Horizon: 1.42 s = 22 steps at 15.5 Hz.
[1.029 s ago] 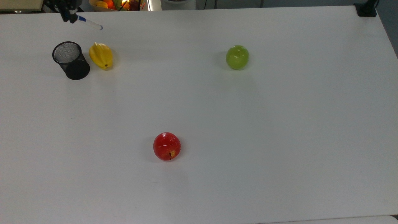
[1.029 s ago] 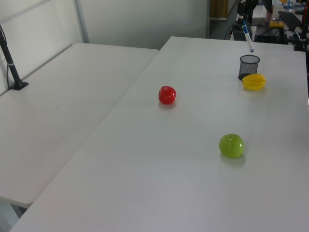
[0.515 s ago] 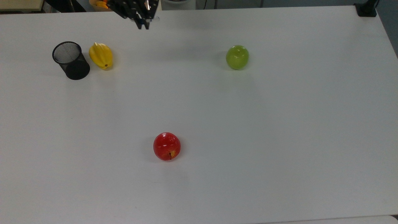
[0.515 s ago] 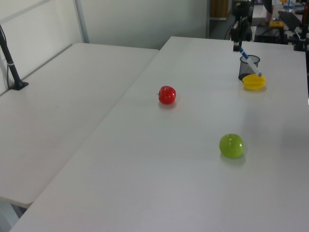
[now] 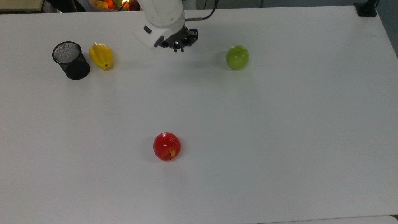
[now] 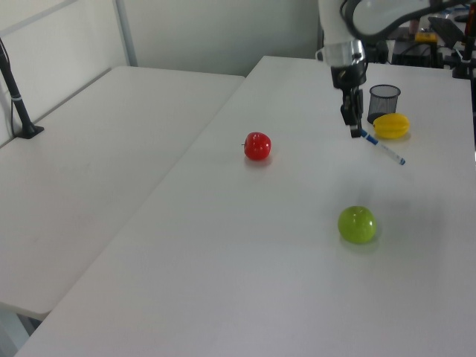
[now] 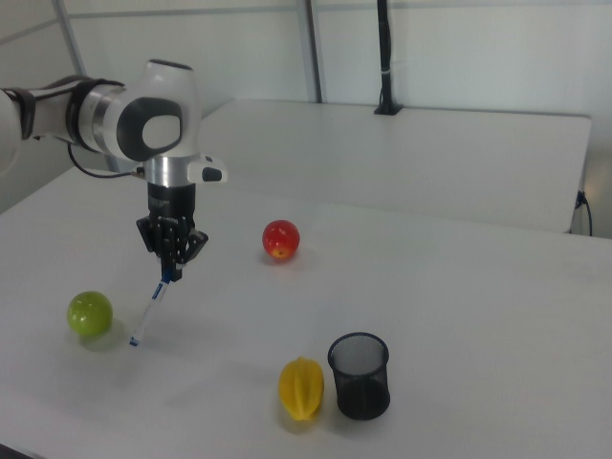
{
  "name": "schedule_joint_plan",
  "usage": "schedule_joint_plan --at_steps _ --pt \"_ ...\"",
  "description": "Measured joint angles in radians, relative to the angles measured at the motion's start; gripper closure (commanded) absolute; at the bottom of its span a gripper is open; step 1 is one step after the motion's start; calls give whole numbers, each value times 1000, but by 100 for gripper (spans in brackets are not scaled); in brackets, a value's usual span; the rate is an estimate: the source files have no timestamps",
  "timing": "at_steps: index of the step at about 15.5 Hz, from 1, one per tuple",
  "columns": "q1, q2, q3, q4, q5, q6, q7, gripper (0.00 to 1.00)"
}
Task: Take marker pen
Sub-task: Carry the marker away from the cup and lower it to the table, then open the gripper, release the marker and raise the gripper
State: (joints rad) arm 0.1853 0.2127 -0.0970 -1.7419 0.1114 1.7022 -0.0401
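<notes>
My gripper (image 5: 178, 47) (image 6: 355, 131) (image 7: 169, 269) is shut on the marker pen (image 6: 384, 149) (image 7: 150, 312) at its blue cap end. The white barrel hangs tilted below the fingers, above the table. In the top view only a bit of blue shows between the fingers. There the gripper hovers between the yellow star fruit (image 5: 100, 55) and the green apple (image 5: 237, 57), nearer the apple. The black mesh cup (image 5: 71, 60) (image 7: 360, 375) stands far off at the top view's left.
A red apple (image 5: 167, 146) (image 6: 257, 146) lies near the table's middle. The star fruit (image 6: 392, 125) lies just beside the mesh cup (image 6: 383, 103). A fruit bowl (image 5: 108, 3) sits past the far edge. A black clamp (image 5: 367, 9) holds the top view's far right corner.
The arm has swung from above the mesh cup toward the top view's right and come lower, carrying the marker pen to a spot near the green apple.
</notes>
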Motion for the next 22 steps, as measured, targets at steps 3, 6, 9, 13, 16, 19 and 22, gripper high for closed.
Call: schedule_joint_plan --at_steps 3,6,9,13,16,19,22 --pt "3 50 26 0 -27 0 7 93" --pt "5 88 30 0 -32 4 7 90" --pt "8 122 31 0 -40 25 7 86" --pt "11 154 31 1 -54 37 7 76" --pt "13 173 31 2 -56 37 7 70" --pt "14 181 31 4 -65 38 7 52" --pt "14 182 31 6 -74 38 7 28"
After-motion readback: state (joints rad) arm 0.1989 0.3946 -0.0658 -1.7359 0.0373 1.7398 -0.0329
